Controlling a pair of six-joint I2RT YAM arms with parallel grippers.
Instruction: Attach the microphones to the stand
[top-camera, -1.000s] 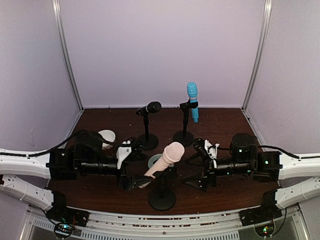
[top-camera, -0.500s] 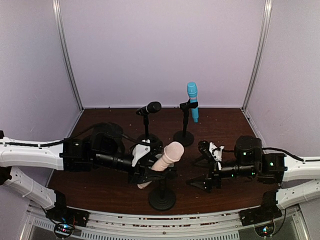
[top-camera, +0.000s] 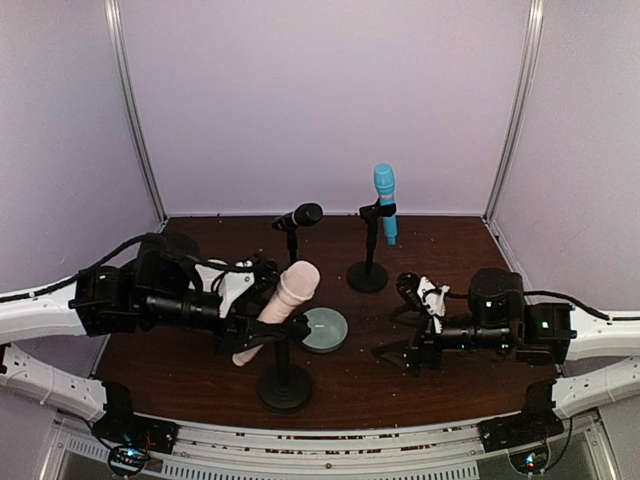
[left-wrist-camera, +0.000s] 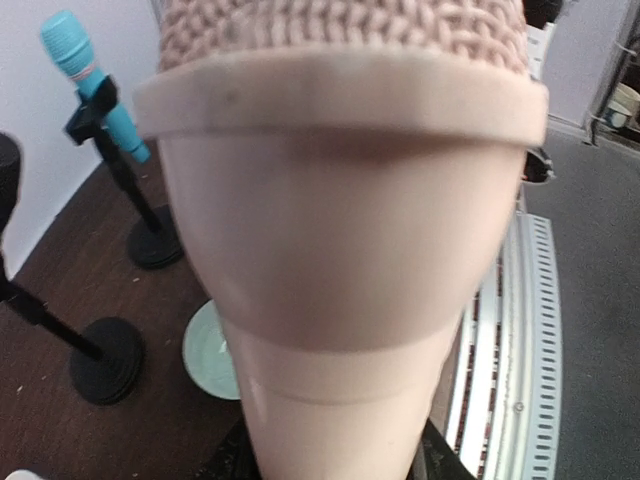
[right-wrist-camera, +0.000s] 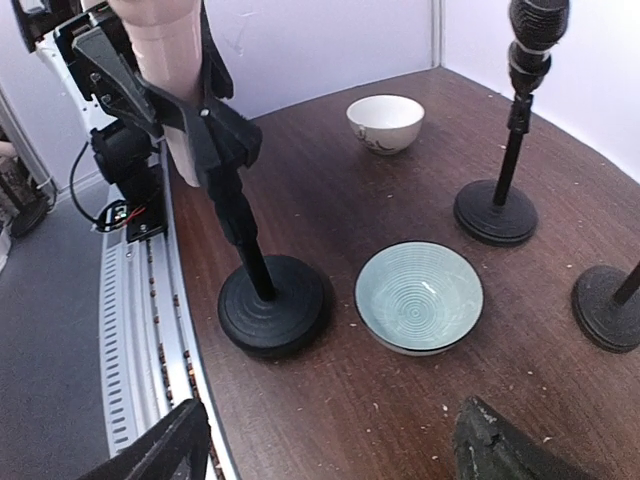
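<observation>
**Left pincer is clamping the pink microphone at the near stand**

The left pincer (top-camera: 262, 322) is pinching the pink microphone (top-camera: 290, 292) around its handle, and the wrist view is showing little else: the smooth handle is filling the middle of the frame, with the mesh head only at the top edge. The microphone's long axis is leaning, with its head rising up and away from the pincer toward the far right and its tail dropping down and back toward the arm. Directly beneath the grip, the near stand (top-camera: 285, 388) is standing upright, and its clip (right-wrist-camera: 215, 120) is wrapping the handle right beside the fingers. Whether the handle is sitting fully in that clip cannot be told.

The right pincer (top-camera: 402, 325) is hanging spread and empty, well apart from the stand, with the pink microphone lying off beyond its tips. A teal bowl (top-camera: 325, 330) is sitting between them. The left arm is plainly the nearer one, so any seating push along that tilted axis is likely falling to it.

Farther ahead of both pincers, the blue microphone (top-camera: 384, 195) and the black microphone (top-camera: 300, 216) are already resting in their own stands.
</observation>
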